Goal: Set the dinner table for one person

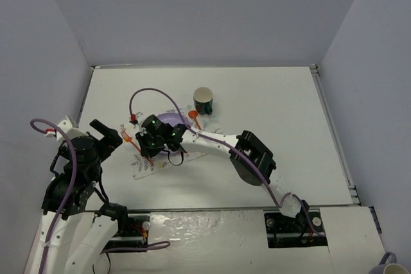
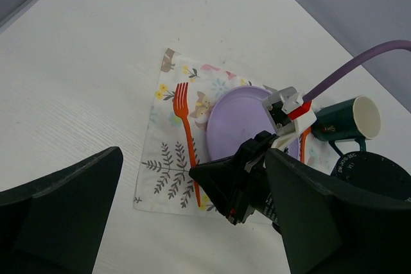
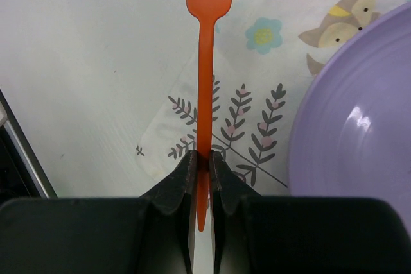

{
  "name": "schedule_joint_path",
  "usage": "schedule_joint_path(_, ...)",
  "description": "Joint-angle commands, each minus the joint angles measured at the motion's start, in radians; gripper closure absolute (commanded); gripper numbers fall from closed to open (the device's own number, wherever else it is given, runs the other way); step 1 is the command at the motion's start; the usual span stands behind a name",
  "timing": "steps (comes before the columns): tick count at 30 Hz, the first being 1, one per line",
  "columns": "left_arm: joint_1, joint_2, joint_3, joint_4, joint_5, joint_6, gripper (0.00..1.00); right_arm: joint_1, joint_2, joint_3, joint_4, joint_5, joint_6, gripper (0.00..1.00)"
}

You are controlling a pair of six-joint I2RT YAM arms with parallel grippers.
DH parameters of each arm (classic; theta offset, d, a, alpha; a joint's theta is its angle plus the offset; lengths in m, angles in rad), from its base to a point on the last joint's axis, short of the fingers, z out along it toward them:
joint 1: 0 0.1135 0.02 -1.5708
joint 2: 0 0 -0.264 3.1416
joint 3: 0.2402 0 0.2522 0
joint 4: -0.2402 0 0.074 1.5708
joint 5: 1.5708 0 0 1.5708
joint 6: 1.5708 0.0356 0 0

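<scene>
The white dinner table (image 1: 270,113) holds a deer-and-leaf placemat (image 2: 168,162). On the placemat a purple plate (image 2: 237,120) lies, also in the right wrist view (image 3: 359,133). An orange fork (image 2: 184,120) lies left of the plate, tines pointing away. My right gripper (image 3: 203,158) is shut on the fork's handle (image 3: 204,94) near its lower end, low over the placemat; it also shows in the top view (image 1: 149,149). My left gripper (image 1: 109,134) is open and empty, off the placemat's left side, its fingers (image 2: 58,210) wide apart.
A dark green cup (image 1: 203,100) stands just behind the placemat's right corner. An orange utensil (image 1: 192,115) lies to the right of the plate. Grey walls close in the table on the left, back and right. The right arm (image 1: 253,158) stretches across the table's middle.
</scene>
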Motion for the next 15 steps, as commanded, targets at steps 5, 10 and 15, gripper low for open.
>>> schedule_joint_path(5, 0.004, 0.028, 0.005, 0.074, 0.01, 0.02, 0.08, 0.0, 0.003, 0.075, 0.032, -0.037, -0.017, 1.0)
schedule_joint_path(10, 0.004, 0.029, -0.002, 0.085, 0.014, 0.025, 0.08, -0.005, 0.023, 0.111, 0.032, -0.002, -0.027, 1.0)
schedule_joint_path(15, 0.003, 0.023, -0.005, 0.094, 0.021, 0.03, 0.08, -0.02, 0.056, 0.161, 0.032, -0.016, -0.006, 1.0)
